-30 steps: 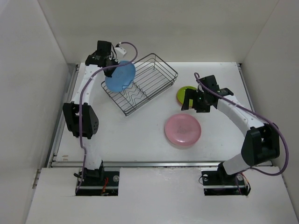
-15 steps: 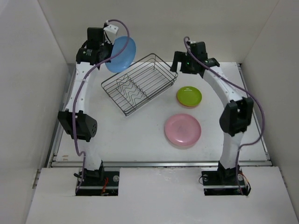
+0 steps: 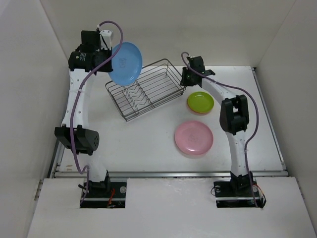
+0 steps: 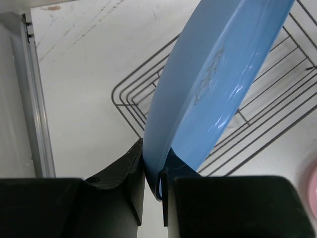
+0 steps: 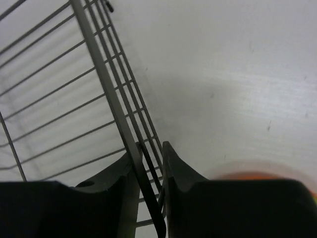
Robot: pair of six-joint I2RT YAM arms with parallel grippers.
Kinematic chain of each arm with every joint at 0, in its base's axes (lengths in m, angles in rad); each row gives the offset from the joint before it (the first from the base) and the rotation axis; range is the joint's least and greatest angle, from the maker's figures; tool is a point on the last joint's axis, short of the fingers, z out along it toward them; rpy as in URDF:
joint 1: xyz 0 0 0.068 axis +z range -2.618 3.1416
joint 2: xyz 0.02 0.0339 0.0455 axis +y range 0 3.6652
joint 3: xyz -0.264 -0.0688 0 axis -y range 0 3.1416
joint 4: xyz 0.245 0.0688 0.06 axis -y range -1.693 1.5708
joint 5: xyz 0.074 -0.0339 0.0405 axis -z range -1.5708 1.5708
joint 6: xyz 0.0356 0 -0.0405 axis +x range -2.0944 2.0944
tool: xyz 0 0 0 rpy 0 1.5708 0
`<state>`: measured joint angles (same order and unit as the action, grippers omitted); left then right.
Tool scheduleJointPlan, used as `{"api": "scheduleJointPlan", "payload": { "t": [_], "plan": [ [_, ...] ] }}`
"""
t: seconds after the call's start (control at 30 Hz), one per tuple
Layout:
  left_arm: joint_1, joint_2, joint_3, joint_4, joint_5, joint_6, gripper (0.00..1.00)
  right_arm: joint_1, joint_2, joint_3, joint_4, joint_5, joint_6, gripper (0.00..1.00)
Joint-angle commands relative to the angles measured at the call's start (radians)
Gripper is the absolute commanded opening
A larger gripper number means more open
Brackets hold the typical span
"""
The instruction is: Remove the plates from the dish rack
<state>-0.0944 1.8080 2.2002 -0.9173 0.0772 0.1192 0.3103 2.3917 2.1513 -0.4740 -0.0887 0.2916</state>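
My left gripper [image 3: 111, 61] is shut on the edge of the blue plate [image 3: 126, 62], which hangs tilted on edge above the left end of the dish rack [image 3: 148, 94]. The left wrist view has the blue plate [image 4: 218, 84] pinched between the fingers [image 4: 131, 173], over the rack wires [image 4: 277, 114]. My right gripper [image 3: 184, 78] is shut on the wire wall [image 5: 106, 79] at the rack's right end. The lime green plate [image 3: 200, 101] lies on the table right of the rack, on top of an orange plate [image 5: 267, 176]. The pink plate [image 3: 193, 137] lies flat nearer the front.
White walls stand at the left, back and right of the table [image 3: 148, 144]. A metal rail [image 3: 64, 134] runs along the table's left edge. No plates show inside the rack.
The left gripper lifted the blue plate up out of the rack. The right arm swung from beside the green plate to the rack's right end and closed on its wire wall; the rack shifted slightly.
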Motion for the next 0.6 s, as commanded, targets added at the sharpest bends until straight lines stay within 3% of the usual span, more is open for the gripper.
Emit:
{"api": "scheduleJointPlan", "payload": {
  "t": [0.0,0.03,0.17,0.37,0.47,0.5,0.57],
  "plan": [
    [0.001,-0.056,0.075,-0.034,0.033,-0.059,0.00,0.090,-0.202,-0.167,0.104,0.024,0.047,0.04],
    [0.001,-0.056,0.075,-0.049,0.061,-0.076,0.00,0.104,-0.230,-0.215,0.115,0.038,0.070,0.00],
    [0.001,-0.056,0.096,-0.074,0.099,-0.102,0.00,0.177,-0.347,-0.436,0.152,0.050,0.243,0.00],
    [0.001,-0.067,0.064,-0.083,0.108,-0.135,0.00,0.253,-0.427,-0.588,0.218,0.108,0.599,0.00],
    [0.001,-0.085,0.027,-0.083,0.127,-0.144,0.00,0.305,-0.427,-0.597,0.250,0.135,0.627,0.00],
    [0.001,-0.085,0.027,-0.083,0.136,-0.144,0.00,0.314,-0.416,-0.584,0.236,0.135,0.607,0.03],
    [0.001,-0.096,0.004,-0.083,0.145,-0.153,0.00,0.325,-0.396,-0.525,0.197,0.135,0.586,0.31]
  ]
}}
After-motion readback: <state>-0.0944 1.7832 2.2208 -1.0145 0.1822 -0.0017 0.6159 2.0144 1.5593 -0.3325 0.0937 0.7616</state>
